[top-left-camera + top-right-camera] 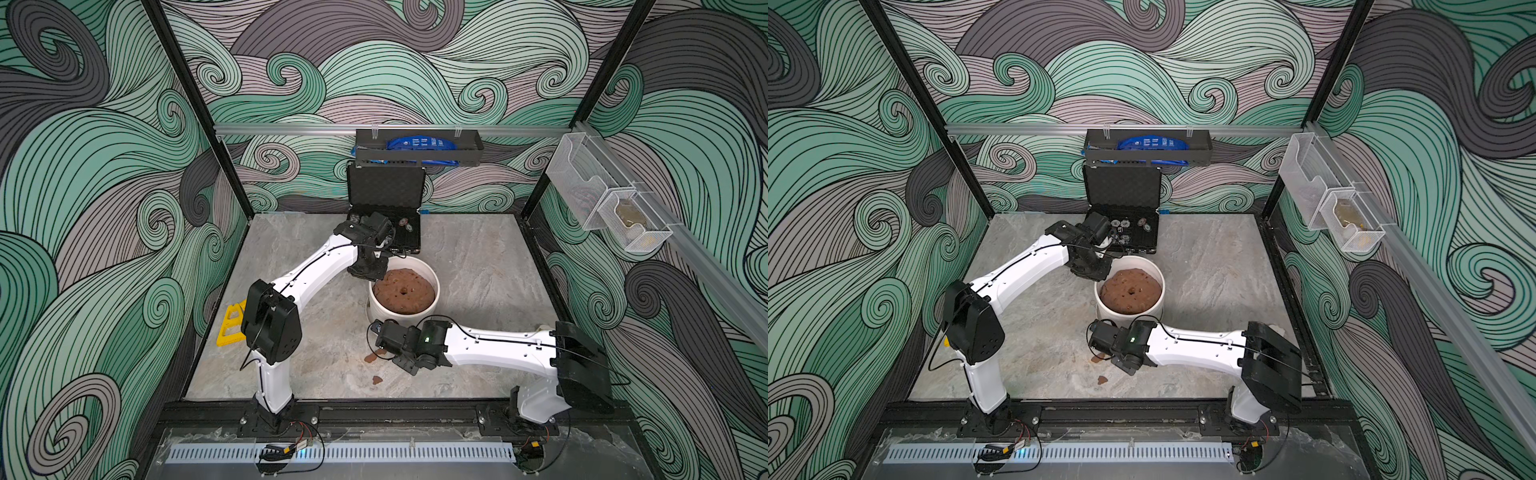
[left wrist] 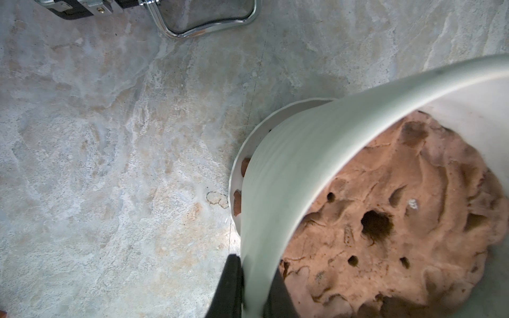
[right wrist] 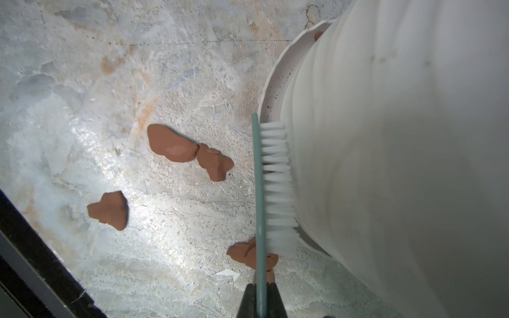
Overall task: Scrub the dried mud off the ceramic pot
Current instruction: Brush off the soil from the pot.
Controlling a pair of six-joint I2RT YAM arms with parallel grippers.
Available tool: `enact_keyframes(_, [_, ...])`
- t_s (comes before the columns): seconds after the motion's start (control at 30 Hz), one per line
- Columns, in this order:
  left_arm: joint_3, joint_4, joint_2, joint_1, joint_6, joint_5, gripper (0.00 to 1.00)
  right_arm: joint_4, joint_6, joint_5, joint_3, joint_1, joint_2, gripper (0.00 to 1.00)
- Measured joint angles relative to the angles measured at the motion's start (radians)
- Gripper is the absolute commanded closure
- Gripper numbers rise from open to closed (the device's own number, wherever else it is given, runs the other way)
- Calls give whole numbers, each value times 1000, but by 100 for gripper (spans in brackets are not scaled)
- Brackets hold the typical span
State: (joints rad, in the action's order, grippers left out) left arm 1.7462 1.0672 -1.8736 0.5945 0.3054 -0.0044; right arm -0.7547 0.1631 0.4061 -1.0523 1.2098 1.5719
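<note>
Entry: the right gripper [image 3: 260, 300] is clamping shut on the thin teal handle of a white-bristled brush [image 3: 259, 179]. The bristles are pressing against the ribbed wall of the wide white ceramic pot [image 3: 385, 137]. The left gripper [image 2: 254, 291] is pinching the pot's smooth rim, with one finger on each side. Reddish-brown dried mud [image 3: 170, 146] lumps are lying on the grey stone-look tabletop [image 3: 82, 82] just beside the pot.

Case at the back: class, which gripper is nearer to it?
Left. The left gripper clamps the rim of the pot on the side facing the case, close to it. The right gripper, holding the brush, is at the pot's opposite side, farther away.
</note>
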Motion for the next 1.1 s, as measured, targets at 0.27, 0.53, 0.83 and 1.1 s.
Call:
enact_keyframes(0.27, [0,-1,0,2,-1,-6,87,-114,26,-24,-87,10,-5,100])
enact_keyframes(0.53, [0,-1,0,2,-6,-6,87,-227,153,-53,-148,72,12,100])
enact_keyframes(0.83, [2,0,0,2,-24,-6,87,-290,284,-68,-31,105,-31,100])
enact_keyframes(1.1, [2,0,0,2,-27,-5,87,-249,292,-55,-31,78,-30,100])
